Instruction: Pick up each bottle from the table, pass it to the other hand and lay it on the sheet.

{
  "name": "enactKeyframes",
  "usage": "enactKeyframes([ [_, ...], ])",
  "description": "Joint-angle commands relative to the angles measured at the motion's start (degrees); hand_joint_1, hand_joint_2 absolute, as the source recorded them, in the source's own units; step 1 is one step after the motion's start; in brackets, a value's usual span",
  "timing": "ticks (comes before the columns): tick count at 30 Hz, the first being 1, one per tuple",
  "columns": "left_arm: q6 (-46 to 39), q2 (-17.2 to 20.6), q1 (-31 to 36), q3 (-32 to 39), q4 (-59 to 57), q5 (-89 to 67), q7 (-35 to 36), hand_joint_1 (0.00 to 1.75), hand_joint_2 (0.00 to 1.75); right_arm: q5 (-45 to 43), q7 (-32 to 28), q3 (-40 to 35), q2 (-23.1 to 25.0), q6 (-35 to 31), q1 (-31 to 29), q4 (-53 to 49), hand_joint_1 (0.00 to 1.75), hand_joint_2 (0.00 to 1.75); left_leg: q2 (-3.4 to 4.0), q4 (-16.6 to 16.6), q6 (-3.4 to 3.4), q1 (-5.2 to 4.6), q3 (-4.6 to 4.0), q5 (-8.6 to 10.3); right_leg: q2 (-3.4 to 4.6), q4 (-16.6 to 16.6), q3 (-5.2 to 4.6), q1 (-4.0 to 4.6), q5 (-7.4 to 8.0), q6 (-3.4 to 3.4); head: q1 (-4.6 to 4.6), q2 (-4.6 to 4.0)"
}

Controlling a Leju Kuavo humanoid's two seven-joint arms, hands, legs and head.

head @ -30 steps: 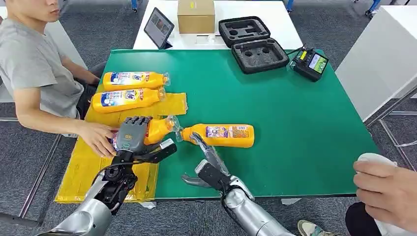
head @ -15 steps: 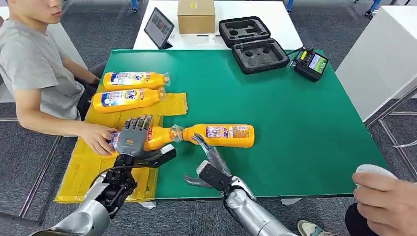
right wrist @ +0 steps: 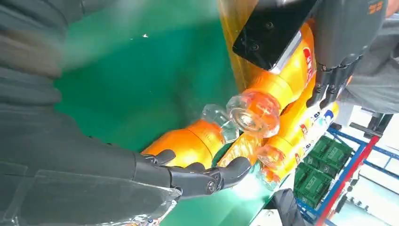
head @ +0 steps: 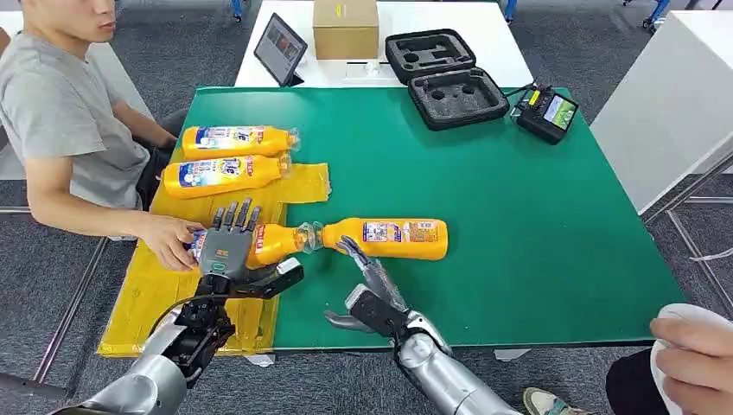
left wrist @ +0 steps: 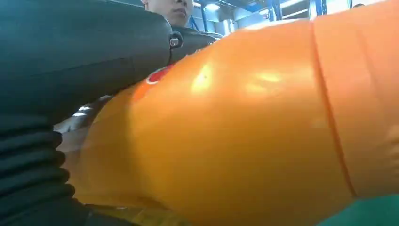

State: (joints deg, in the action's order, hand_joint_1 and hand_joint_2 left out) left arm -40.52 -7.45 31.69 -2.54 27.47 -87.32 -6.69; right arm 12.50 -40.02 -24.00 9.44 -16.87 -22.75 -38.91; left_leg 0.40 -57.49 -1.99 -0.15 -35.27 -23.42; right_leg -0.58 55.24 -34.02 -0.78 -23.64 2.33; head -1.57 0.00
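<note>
An orange bottle (head: 270, 243) (left wrist: 244, 122) lies at the yellow sheet's (head: 147, 298) right edge, cap towards the table's middle. My left hand (head: 226, 251) sits over it with fingers straightened and thumb out to the side. A seated person's hand (head: 168, 243) touches its base. A second orange bottle (head: 398, 238) (right wrist: 188, 141) lies on the green table (head: 519, 216), its cap beside the first bottle's cap. My right hand (head: 367, 290) is open just in front of it, fingertips (right wrist: 197, 179) near its neck. Two more bottles (head: 226, 173) (head: 235, 138) lie at the sheet's far end.
A tablet (head: 278, 47), a cardboard box (head: 344, 28), an open black foam case (head: 445, 78) and a small screen device (head: 546, 112) stand at the back. Another person's hand (head: 691, 350) with something white is at the lower right corner.
My left hand has lowered the bottle onto the sheet's edge and its fingers have straightened. The right hand has barely moved. The hand at the lower right has drawn back towards the corner.
</note>
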Motion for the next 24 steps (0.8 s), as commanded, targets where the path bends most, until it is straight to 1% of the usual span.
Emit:
enactKeyframes([
  [1,0.52,0.72,0.14,-1.18,-3.84,0.04,-0.5,0.0,0.0,0.07,0.02,-1.68,-0.74,-0.1,-1.52,2.52,0.0,1.75,0.01,0.05,0.1,0.04,0.24,-0.09,0.06,-0.04,0.22,0.03,-0.07,-0.08,0.0,0.0],
  [6,0.52,0.81,-0.62,-1.11,-3.13,0.68,-1.31,0.0,0.0,0.2,0.02,-1.68,-0.61,-0.13,-2.07,3.24,0.0,1.75,0.06,-0.01,0.09,0.04,0.17,-0.1,0.09,0.0,0.14,0.04,-0.07,-0.08,0.0,0.0],
  [9,0.52,0.63,-1.76,-0.71,-1.73,3.03,-4.24,0.0,0.0,0.22,0.02,-1.72,-0.94,-0.24,-2.01,3.19,0.0,1.75,0.03,0.02,0.08,0.02,0.15,-0.08,0.05,-0.01,0.12,0.02,-0.07,-0.07,0.0,0.0],
  [11,0.52,0.63,-1.76,-0.71,-1.73,3.03,-4.24,0.0,0.0,0.22,0.02,-1.72,-0.94,-0.24,-2.01,3.19,0.0,1.75,0.01,0.0,0.09,0.04,0.15,-0.09,0.03,-0.01,0.14,0.03,-0.08,-0.07,0.0,0.0],
  [14,0.52,0.18,-2.51,-1.42,-0.65,4.39,-6.31,0.0,0.0,0.11,0.02,-1.78,-1.17,-0.29,-1.9,3.08,0.0,1.75,0.03,0.01,0.08,0.04,0.14,-0.08,0.04,-0.02,0.13,0.04,-0.06,-0.06,0.0,0.0],
  [15,0.52,0.11,-3.26,-2.19,1.13,4.35,-6.47,0.0,0.0,0.14,0.02,-1.86,-1.22,-0.24,-1.94,3.15,0.0,1.75,0.02,-0.01,0.1,0.05,0.2,-0.11,0.05,0.0,0.19,0.04,-0.1,-0.08,0.0,0.0],
  [17,0.52,0.11,-3.26,-2.19,1.13,4.35,-6.47,0.0,0.0,0.14,0.02,-1.86,-1.22,-0.24,-1.94,3.15,0.0,1.75,0.0,-0.02,0.1,0.05,0.17,-0.1,0.03,0.0,0.17,0.05,-0.09,-0.08,0.0,0.0],
  [19,0.52,0.11,-4.23,-3.04,3.47,4.75,-6.42,0.0,0.0,0.17,0.02,-1.94,-1.15,-0.17,-2.02,3.33,0.0,1.75,0.0,0.0,0.06,0.03,0.05,-0.04,0.0,-0.01,0.04,0.03,-0.04,-0.05,0.0,0.0],
  [20,0.52,0.12,-5.01,-3.51,5.13,4.96,-6.43,0.0,0.0,0.27,0.02,-2.02,-1.11,-0.26,-2.08,3.43,0.0,1.75,-0.02,-0.02,0.1,0.06,0.14,-0.09,0.01,0.0,0.13,0.05,-0.09,-0.08,0.0,0.0],
  [24,0.52,0.12,-5.01,-3.51,5.13,4.96,-6.43,0.0,0.0,0.27,0.02,-2.02,-1.11,-0.26,-2.08,3.43,0.0,1.75,-0.01,-0.01,0.08,0.04,0.09,-0.07,0.01,0.0,0.08,0.03,-0.07,-0.06,0.0,0.0],
])
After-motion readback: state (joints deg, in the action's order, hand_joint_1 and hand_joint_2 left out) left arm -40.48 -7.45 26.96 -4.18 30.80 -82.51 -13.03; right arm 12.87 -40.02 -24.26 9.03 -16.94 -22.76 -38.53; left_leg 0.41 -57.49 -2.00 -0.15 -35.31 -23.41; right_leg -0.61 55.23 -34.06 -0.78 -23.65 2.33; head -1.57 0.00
